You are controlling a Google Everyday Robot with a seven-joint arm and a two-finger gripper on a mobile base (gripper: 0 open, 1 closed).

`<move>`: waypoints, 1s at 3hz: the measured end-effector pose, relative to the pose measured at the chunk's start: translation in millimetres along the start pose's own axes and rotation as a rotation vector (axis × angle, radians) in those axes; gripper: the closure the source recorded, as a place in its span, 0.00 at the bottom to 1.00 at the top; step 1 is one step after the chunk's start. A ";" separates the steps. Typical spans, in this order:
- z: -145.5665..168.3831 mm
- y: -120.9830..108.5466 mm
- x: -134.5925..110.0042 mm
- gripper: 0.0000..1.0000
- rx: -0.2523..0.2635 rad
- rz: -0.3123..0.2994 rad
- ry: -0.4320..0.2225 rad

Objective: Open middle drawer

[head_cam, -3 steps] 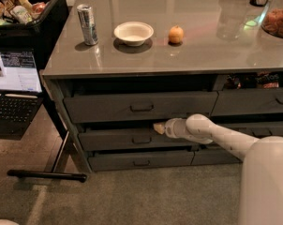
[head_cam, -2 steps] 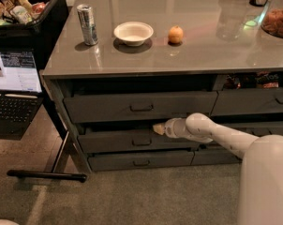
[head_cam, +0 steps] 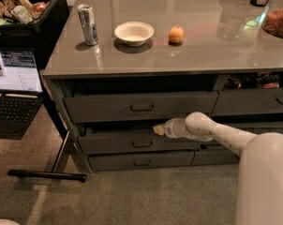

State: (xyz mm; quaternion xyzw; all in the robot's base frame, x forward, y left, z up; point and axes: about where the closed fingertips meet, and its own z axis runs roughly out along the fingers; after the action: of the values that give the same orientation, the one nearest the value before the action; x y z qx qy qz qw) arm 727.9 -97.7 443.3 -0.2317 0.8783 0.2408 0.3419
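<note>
**Camera view**

- The gripper [head_cam: 159, 129] is sitting at the top edge of the middle drawer [head_cam: 108, 142]. Its pale tip is pointing along the cabinet front toward the laptop [head_cam: 14, 86] side. Whether the gripper is open or closed cannot be told, and no grasp on anything is showing.
- The middle drawer is lying between the top drawer [head_cam: 104, 108] and the bottom drawer [head_cam: 113, 162], under the grey countertop [head_cam: 202, 50]. Its long axis is running side to side across the cabinet, so the opening pull is judged to be straight out from the cabinet, square to that axis.
- The handle [head_cam: 142, 144] is sitting in the centre of the drawer front. It is lying below the gripper tip and slightly to the laptop side, near but apart from it. The robot has one arm in view, and it is reaching in from the opposite side.
- The drawer front is appearing flat, dark grey and of medium height. A dark gap is showing along its upper edge, and no interior is visible. The drawer is judged to be partly out.
- A can [head_cam: 88, 25], a bowl [head_cam: 134, 33] and an orange [head_cam: 176, 34] are standing on the countertop, well apart from the gripper.
</note>
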 end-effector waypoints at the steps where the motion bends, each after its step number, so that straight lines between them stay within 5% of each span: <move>1: -2.1 0.5 3.9 1.00 -0.001 -0.003 0.018; 3: -4.7 4.2 7.9 1.00 -0.012 -0.001 0.034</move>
State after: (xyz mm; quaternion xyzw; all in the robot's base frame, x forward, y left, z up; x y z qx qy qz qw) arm 717.9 -99.1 441.9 -0.2384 0.8825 0.2418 0.3255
